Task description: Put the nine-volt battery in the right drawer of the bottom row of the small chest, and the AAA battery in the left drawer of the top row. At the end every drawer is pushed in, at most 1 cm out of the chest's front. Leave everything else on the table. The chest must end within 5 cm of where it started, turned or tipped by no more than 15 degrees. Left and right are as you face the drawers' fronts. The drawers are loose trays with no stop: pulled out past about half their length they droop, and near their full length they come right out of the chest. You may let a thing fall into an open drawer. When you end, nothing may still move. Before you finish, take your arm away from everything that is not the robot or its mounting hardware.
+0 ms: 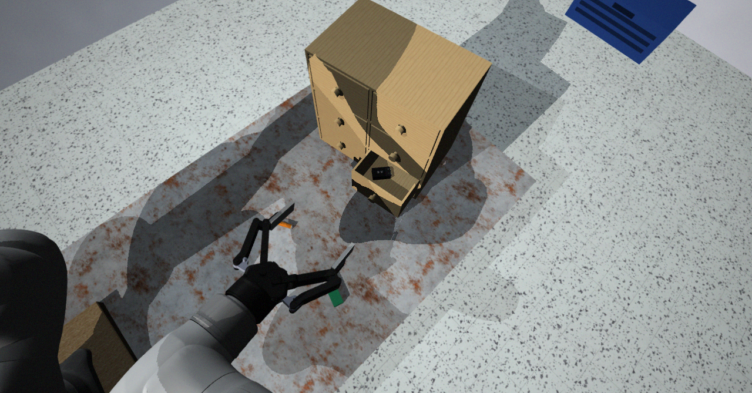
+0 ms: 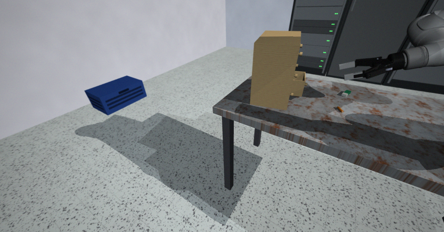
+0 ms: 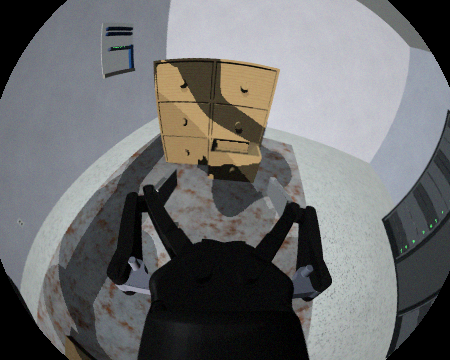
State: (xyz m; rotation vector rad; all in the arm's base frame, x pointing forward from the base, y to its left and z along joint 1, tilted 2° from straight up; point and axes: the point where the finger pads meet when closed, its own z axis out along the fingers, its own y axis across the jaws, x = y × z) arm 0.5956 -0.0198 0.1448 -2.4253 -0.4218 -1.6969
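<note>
The chest (image 1: 430, 70) (image 2: 273, 69) (image 3: 185, 111) stands upright with two columns of three drawers. Its bottom right drawer (image 1: 386, 199) (image 2: 298, 88) (image 3: 242, 173) is pulled partly out; the other drawers look shut. The black nine-volt battery (image 1: 380, 173) lies inside the open drawer. A small orange cylinder, apparently the AAA battery (image 1: 285, 224) (image 2: 340, 109), lies on the table in front of the chest; I cannot make it out in the wrist view. My gripper (image 1: 322, 227) (image 2: 342, 71) (image 3: 223, 181) is open and empty, above the table and back from the chest, facing its drawer fronts.
A green and white block (image 1: 336, 298) (image 2: 347, 92) lies on the table (image 1: 315, 332) (image 2: 378, 149). A brown box (image 1: 97, 338) is near the arm's base. A blue box (image 1: 631, 17) (image 2: 114, 94) and the server racks (image 2: 313, 13) (image 3: 425, 210) are beyond the table.
</note>
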